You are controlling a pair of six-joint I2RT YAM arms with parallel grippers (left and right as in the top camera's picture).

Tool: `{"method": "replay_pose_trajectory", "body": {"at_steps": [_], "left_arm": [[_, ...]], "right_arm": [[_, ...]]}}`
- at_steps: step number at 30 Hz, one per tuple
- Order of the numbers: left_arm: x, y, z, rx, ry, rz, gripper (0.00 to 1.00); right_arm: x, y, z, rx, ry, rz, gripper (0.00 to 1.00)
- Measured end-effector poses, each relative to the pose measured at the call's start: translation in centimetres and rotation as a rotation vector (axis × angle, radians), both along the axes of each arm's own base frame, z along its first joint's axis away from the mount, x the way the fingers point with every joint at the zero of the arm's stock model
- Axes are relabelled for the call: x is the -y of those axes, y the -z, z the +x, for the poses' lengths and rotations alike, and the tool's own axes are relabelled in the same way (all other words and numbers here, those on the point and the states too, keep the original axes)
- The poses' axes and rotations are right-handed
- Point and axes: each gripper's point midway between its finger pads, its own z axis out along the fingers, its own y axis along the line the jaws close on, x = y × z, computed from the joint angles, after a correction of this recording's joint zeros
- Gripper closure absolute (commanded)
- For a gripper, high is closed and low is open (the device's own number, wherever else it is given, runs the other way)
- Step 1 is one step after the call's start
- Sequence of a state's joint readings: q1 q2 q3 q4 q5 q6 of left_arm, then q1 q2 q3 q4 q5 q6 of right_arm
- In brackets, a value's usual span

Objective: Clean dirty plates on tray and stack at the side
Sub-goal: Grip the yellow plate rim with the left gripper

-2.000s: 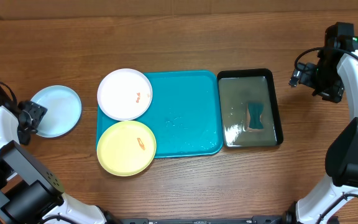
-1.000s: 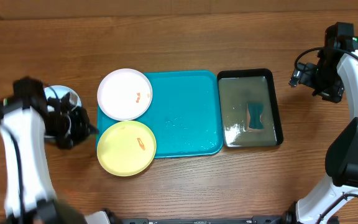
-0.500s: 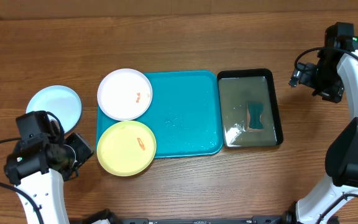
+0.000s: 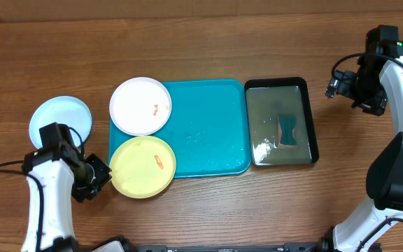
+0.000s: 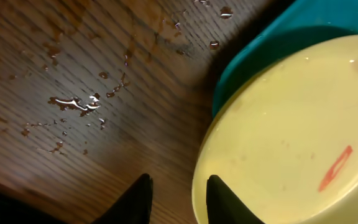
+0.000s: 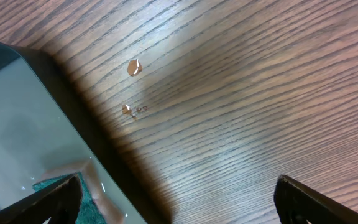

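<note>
The left gripper sits low by the bench's near-left corner, at the left rim of the yellow-green plate. In the left wrist view its fingers stand narrowly apart with the plate's rim between them. One is over bare wood and the other over the plate, and I cannot tell whether either is touching it.

The plate overhangs the near-left corner of the tray and carries an orange smear. The white plate, also smeared, lies just beside it on the tray's far-left corner. The pale cyan plate rests on the wood near the bench's left edge.

The right gripper hangs with its fingers wide and empty over bare bench, beyond the right side of the black tray. The sponge lies in that tray.

The grip looks like the weak point. Only a thin edge lies between the fingers, and water droplets on the wood suggest the plastic may be wet. A shallow pinch could therefore slip as the plate lifts.

Because the plate is propped on the tray's raised rim, a sideways pull might drag the tray or knock the white plate. There is also a risk in the order of work. The smear has not been wiped, and the sponge is well apart, so moving this plate onto the cyan one now would stack it dirty.
</note>
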State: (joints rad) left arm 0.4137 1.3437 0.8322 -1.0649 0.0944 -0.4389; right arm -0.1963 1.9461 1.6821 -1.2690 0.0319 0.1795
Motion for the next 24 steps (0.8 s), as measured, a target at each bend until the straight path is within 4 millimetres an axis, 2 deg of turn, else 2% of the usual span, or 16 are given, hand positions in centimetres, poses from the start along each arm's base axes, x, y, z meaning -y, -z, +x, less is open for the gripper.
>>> {"method": "replay_pose_trajectory", "body": {"at_steps": [7, 12, 20, 24], "left_arm": [[0.4, 1.2, 0.0, -0.040, 0.016, -0.042, 0.74], [0.7, 1.3, 0.4, -0.030, 0.040, -0.041, 0.73], [2.6, 1.3, 1.2, -0.023, 0.152, -0.026, 0.68], [2.7, 1.4, 1.2, -0.027, 0.167, -0.011, 0.64]], "right_arm": [[0.0, 0.0, 0.0, 0.000, 0.000, 0.000, 0.00], [0.0, 0.0, 0.0, 0.000, 0.001, -0.001, 0.00], [0.0, 0.0, 0.0, 0.001, 0.000, 0.000, 0.00], [0.0, 0.0, 0.0, 0.000, 0.000, 0.000, 0.00]]}}
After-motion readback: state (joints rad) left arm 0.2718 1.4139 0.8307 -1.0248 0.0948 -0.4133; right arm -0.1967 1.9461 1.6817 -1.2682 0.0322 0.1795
